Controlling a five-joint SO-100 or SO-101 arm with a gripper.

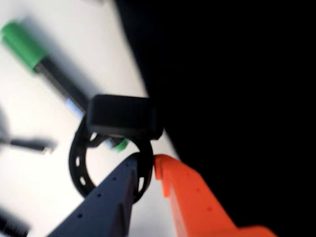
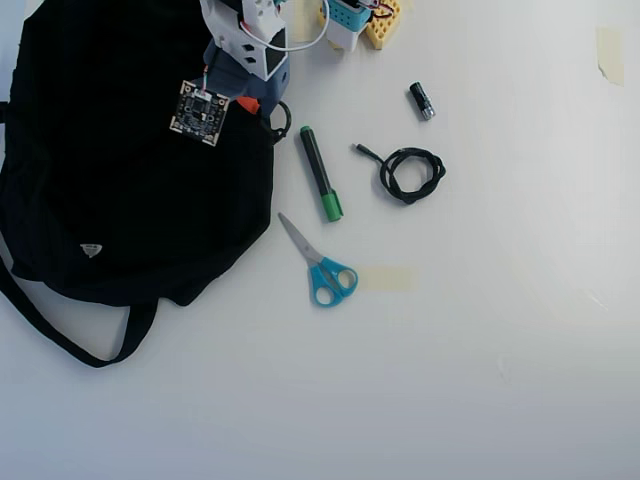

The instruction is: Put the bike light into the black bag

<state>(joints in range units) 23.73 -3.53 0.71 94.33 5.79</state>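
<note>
In the wrist view, the bike light [image 1: 123,116] is a small black block with a round loop strap. My gripper [image 1: 146,165] is shut on that strap, which is pinched between the dark blue finger [image 1: 111,197] and the orange finger [image 1: 187,197]. The light hangs at the edge of the black bag [image 1: 237,74], which fills the right half of this view. In the overhead view, the gripper [image 2: 262,108] holds the bike light [image 2: 281,121] at the upper right rim of the black bag [image 2: 120,200]. The bag's strap trails to the lower left.
A green marker [image 2: 320,172] lies just right of the gripper and shows behind the light in the wrist view [image 1: 29,47]. Blue scissors [image 2: 320,265], a coiled black cable [image 2: 410,172], a short black cylinder [image 2: 422,100] and a tape strip [image 2: 385,278] lie farther right. The arm base [image 2: 350,15] stands at the top.
</note>
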